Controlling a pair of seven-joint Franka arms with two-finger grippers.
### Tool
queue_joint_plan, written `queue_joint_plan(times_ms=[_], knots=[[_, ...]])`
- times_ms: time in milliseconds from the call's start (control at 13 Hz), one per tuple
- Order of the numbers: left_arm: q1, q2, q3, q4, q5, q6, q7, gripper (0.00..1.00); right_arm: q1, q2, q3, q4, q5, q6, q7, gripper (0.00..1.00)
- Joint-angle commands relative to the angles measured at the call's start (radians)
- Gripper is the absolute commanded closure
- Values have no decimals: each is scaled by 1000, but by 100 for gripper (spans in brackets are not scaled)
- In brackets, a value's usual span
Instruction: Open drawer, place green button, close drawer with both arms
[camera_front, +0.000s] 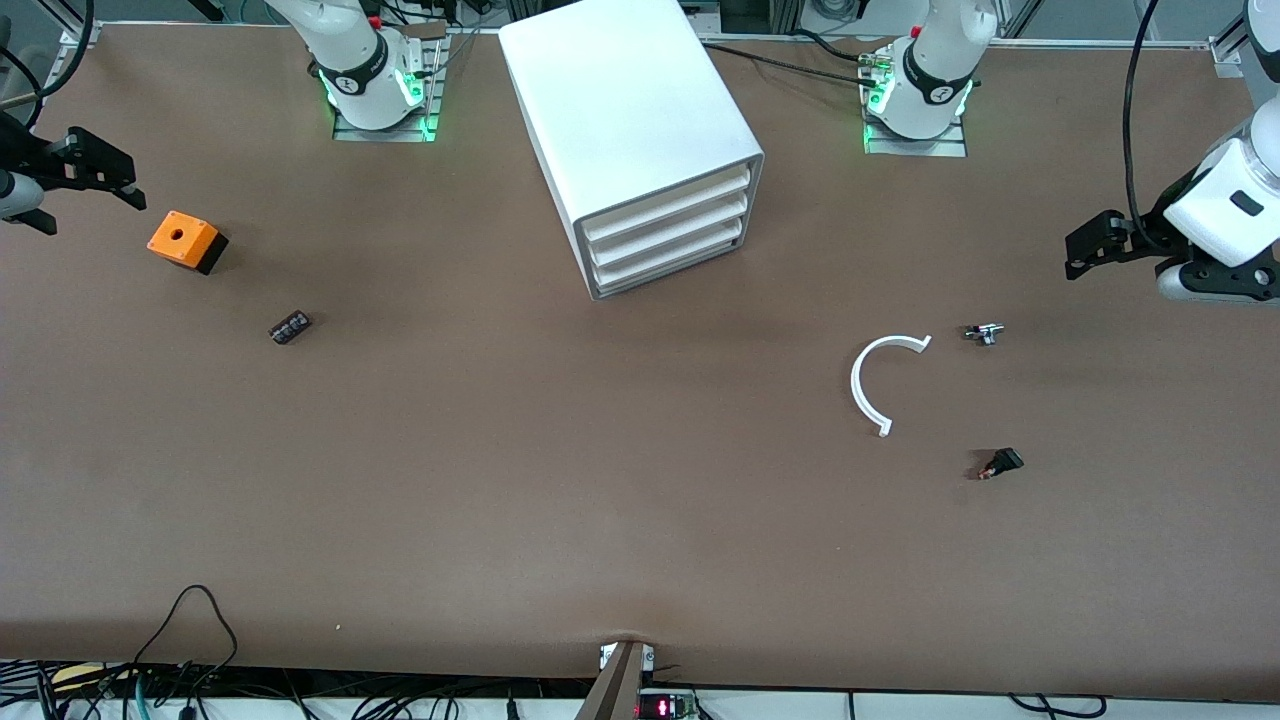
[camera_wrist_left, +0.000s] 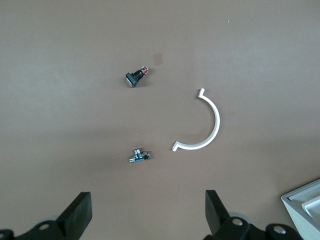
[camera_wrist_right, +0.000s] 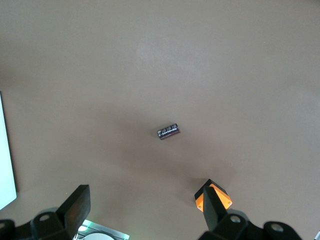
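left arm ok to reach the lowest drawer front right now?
Probably yes: the left claw, open, hangs over bare table toward its own end, and nothing stands between it and the white cabinet's lowest white plastic drawer.

Table (camera_front: 640, 500) plain matte brown. Cabinet (camera_front: 630, 110) all white, its three fronts alike, the lowest drawer (camera_front: 668, 262) white too. Cube (camera_front: 182, 240) orange on top with a dark hole, black base. Small part (camera_front: 290, 327) near it black with pale stripes. Curved strip (camera_front: 880, 385) white. Small fitting (camera_front: 984, 333) shiny silver. Another small part (camera_front: 1000, 463) black with a reddish tip. Left gripper (camera_wrist_left: 147, 212) and right gripper (camera_wrist_right: 145, 212) black; arms white with dark grey joints, green lights at both bases.
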Motion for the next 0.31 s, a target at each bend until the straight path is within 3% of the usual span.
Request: queue_joint_plan(times_ms=[0, 231], knots=[[2, -21, -6, -16, 20, -9, 17, 0, -2, -17, -1, -14, 11, -7, 1, 0], [2, -21, -8, -15, 20, -21, 17, 0, -2, -17, -1, -14, 11, -7, 1, 0]])
